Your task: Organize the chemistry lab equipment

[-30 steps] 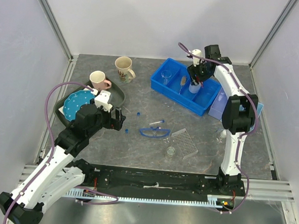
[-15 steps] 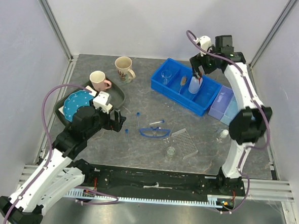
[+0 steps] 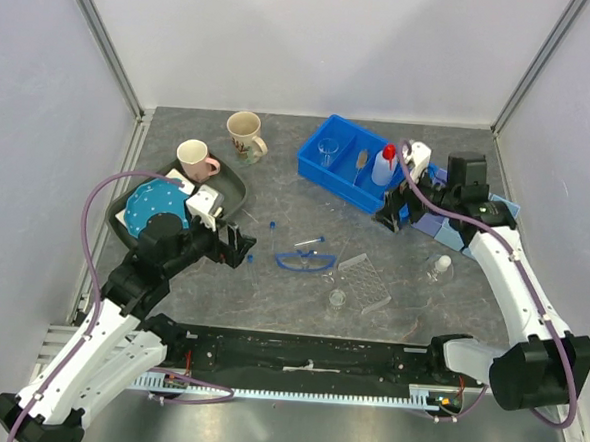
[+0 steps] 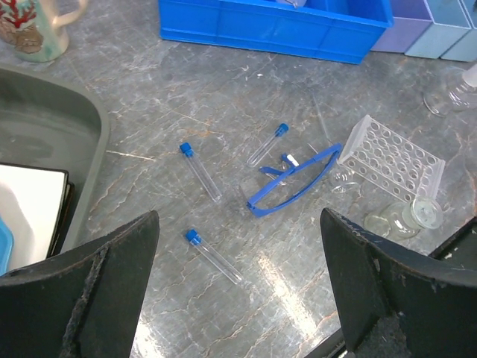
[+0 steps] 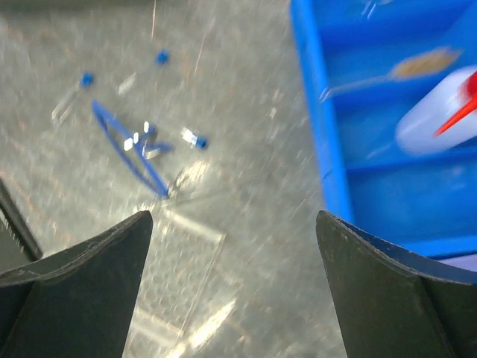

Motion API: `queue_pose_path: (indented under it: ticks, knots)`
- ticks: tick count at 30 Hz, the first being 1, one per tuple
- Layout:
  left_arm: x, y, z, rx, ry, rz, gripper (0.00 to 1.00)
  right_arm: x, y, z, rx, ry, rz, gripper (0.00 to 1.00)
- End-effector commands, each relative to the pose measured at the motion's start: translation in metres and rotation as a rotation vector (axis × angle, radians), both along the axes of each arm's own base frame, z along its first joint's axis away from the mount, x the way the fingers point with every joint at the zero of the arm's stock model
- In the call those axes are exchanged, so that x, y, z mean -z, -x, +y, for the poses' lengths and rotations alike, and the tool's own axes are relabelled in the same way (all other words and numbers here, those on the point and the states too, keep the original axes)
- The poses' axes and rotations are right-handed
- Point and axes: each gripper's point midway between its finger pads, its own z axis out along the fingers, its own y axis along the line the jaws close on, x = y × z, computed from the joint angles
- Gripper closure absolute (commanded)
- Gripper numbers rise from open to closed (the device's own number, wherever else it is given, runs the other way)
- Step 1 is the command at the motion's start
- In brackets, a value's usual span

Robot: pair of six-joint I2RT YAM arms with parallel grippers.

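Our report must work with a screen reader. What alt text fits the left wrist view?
Open left gripper hovers above a grey table where three blue-capped tubes, blue-framed goggles and a clear tube rack lie loose. A blue bin sits along the far edge.

1. Tabletop (image 4: 149,104): grey, stone-veined, smooth, faintly shiny (it throws back the light).
2. Bin (image 4: 261,30): glossy blue plastic.
3. Tube rack (image 4: 391,160), capped tubes (image 4: 200,171): clear, glassy.
4. Squeeze bottle (image 3: 382,168): white, matt plastic.
5. Goggles (image 4: 294,186): smooth blue plastic frame.
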Motion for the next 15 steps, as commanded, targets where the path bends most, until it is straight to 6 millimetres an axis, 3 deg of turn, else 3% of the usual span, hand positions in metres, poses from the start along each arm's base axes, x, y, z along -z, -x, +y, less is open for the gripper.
queue_pose_path:
  ticks: [1, 7, 15]
  knots:
    - [-0.005, 0.000, -0.012, 0.078, 0.003, -0.039, 0.06, 0.030, 0.020, 0.000, -0.064, 0.025, -0.021, 0.02]
    - [0.001, -0.003, -0.012, 0.076, -0.017, -0.016, 0.06, 0.067, 0.052, 0.004, -0.130, 0.003, 0.000, 0.02]
    - [0.003, -0.004, -0.011, 0.067, -0.023, -0.010, 0.05, 0.070, 0.058, 0.008, -0.170, -0.028, 0.012, 0.02]
